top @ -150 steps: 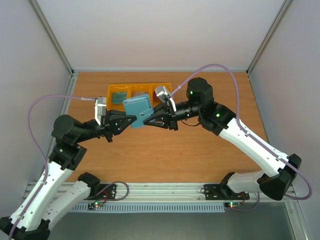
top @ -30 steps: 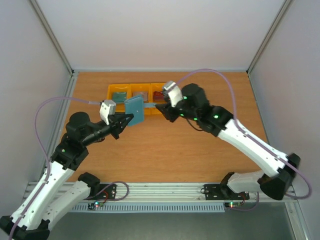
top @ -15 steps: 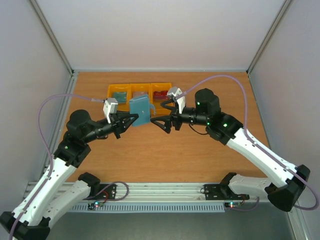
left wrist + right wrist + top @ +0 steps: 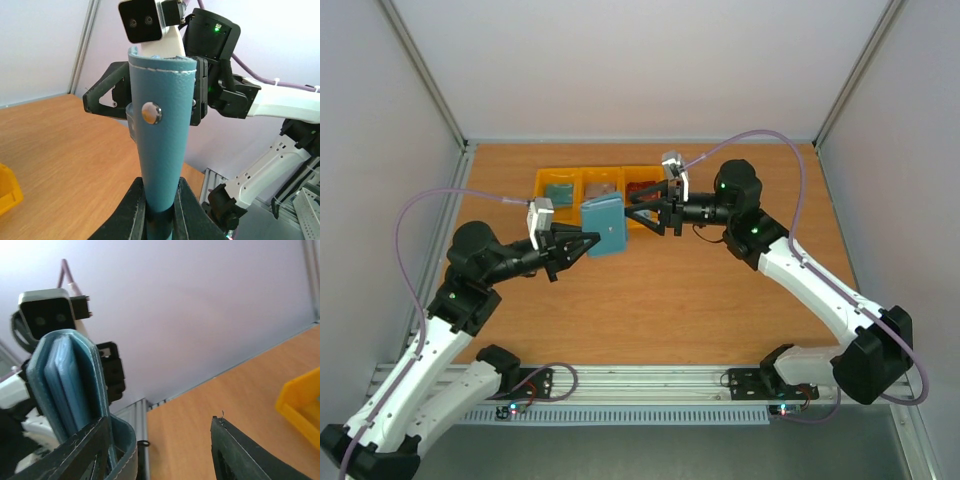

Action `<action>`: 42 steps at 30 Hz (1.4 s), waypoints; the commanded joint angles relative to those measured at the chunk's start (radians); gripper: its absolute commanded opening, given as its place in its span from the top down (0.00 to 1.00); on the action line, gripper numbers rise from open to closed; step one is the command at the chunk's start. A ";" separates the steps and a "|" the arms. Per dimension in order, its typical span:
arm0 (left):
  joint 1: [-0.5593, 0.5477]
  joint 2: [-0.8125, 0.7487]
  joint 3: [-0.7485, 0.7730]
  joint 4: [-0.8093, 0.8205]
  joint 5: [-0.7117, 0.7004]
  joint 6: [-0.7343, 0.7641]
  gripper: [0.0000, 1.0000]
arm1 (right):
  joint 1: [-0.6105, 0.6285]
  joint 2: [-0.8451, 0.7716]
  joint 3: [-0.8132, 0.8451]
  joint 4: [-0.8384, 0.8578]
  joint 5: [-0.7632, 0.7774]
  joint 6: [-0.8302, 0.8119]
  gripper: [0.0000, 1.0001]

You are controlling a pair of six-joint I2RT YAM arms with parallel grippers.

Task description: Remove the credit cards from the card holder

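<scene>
L gripper (image 4: 160,197): fingers pinched tight on bottom edge of the card holder (image 4: 162,135). Holder stands up out of the tips, clear of the table (image 4: 60,140), snap stud (image 4: 151,112) facing the wrist cam.
Holder mouth: points away from L tips, toward R. Paler blue layers show inside; can't tell if a card is still in there.
R gripper (image 4: 638,214): fingers apart, gripping nothing. They straddle the holder's far edge, one finger (image 4: 75,450) just beside the flap, the other well clear.
Step (my read): R takes hold of the holder, then L lets go.
Do it well: L shld hold steady. R lines up w/ the holder's far edge, closes on it, has it firmly before L lets go.
Credit cards (image 4: 601,188): beyond both sets of tips, in the yellow bins (image 4: 580,186). Teal, pale and red bits, one per bin, small in view.
In the way: outer flap curls by R's near finger, easy to nip. Bins sit near R's tips. Purple cable (image 4: 760,135) loops behind R's wrist.
</scene>
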 commanded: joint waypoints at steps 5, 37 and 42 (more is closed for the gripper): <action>-0.001 -0.009 -0.008 0.150 0.090 -0.038 1.00 | 0.003 -0.025 -0.001 0.028 -0.170 0.000 0.50; -0.001 -0.014 -0.040 0.107 -0.078 -0.094 0.33 | 0.166 -0.067 0.100 -0.278 -0.045 -0.150 0.99; -0.001 -0.057 -0.038 -0.044 -0.290 0.091 0.01 | 0.162 -0.096 0.147 -0.484 0.363 -0.120 0.99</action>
